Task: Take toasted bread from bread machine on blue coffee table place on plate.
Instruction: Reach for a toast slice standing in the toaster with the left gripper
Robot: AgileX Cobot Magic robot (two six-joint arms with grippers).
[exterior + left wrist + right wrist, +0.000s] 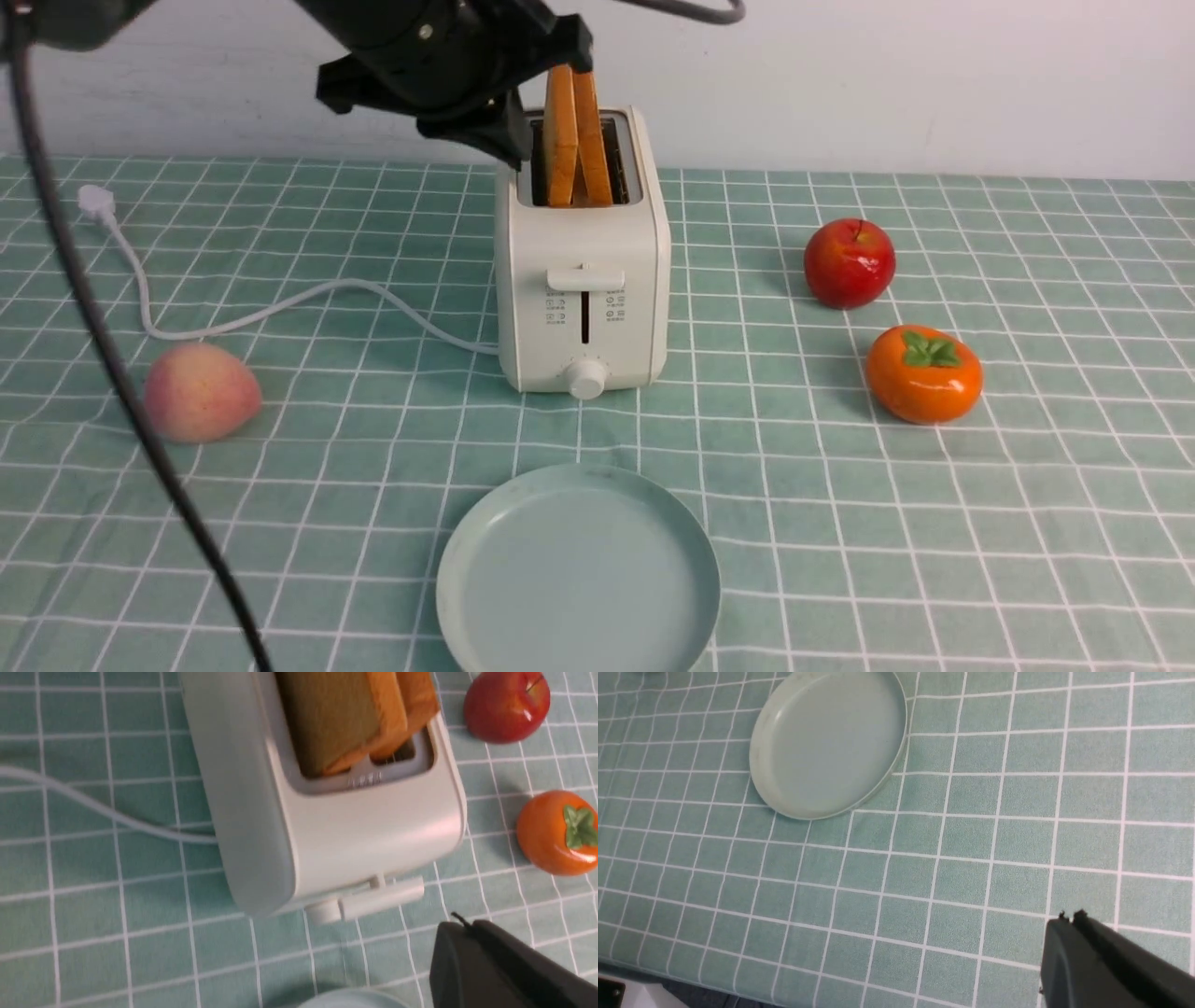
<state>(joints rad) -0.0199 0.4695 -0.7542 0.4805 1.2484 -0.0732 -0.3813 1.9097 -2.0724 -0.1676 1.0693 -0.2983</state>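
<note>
The cream-white bread machine [583,261] stands mid-table on the blue coffee table [934,523], its lever [585,277] up. Two slices of toasted bread [561,140] [594,140] stick out of its slots, leaning against each other at the top. The plate [579,472] lies bare in front of it. My left arm [429,56] hangs over the machine's back left corner. Its gripper [460,924] is shut and holds nothing, with the bread [336,718] and the machine [350,835] below it. My right gripper [1069,917] is shut over bare cloth, apart from the plate [831,742].
A red apple [850,263] and an orange persimmon [924,373] lie right of the machine, a peach [201,392] to its left. The white cord [280,308] runs left to its plug [96,201]. A black cable [93,327] hangs at the near left. The table's front edge [691,984] shows near the right gripper.
</note>
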